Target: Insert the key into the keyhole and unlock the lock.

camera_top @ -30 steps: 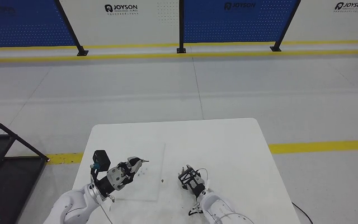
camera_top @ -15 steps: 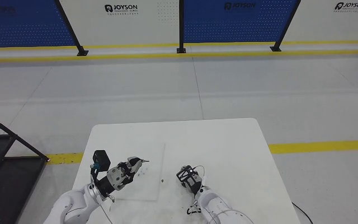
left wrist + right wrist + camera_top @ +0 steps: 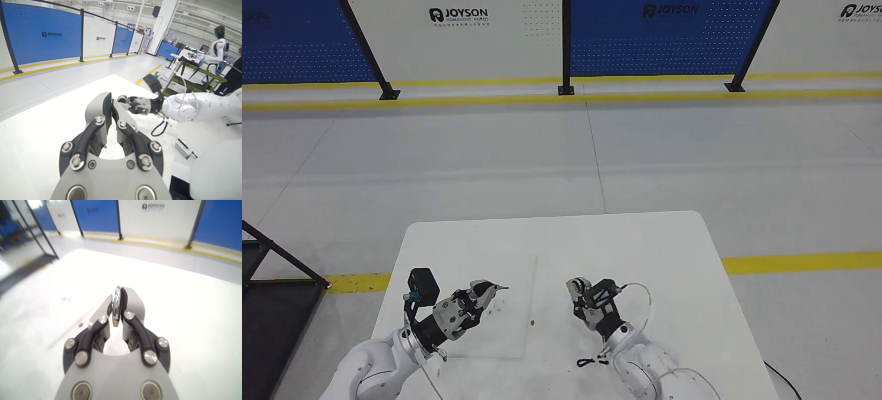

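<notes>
My right gripper (image 3: 117, 301) is shut on a small padlock (image 3: 115, 310), its silver shackle and brass body edge-on between the fingers. In the top view that gripper (image 3: 580, 293) hovers over the table's front middle. My left gripper (image 3: 488, 291) sits to its left, shut, with the thin tip of the key (image 3: 501, 288) poking out toward the other arm. In the left wrist view the left gripper (image 3: 111, 104) has its pads pressed together, hiding the key. Beyond it the right arm holds the padlock (image 3: 122, 98), a short gap away.
The white table (image 3: 642, 250) has bare room behind and to the right of both arms. A small dark speck (image 3: 531, 322) lies between the grippers. A black cable loop (image 3: 589, 360) hangs by the right arm. A black frame (image 3: 272, 262) stands off the table's left.
The right arm has shut its gripper on the padlock, lifted it a little and turned its wrist. The left arm has kept still.
</notes>
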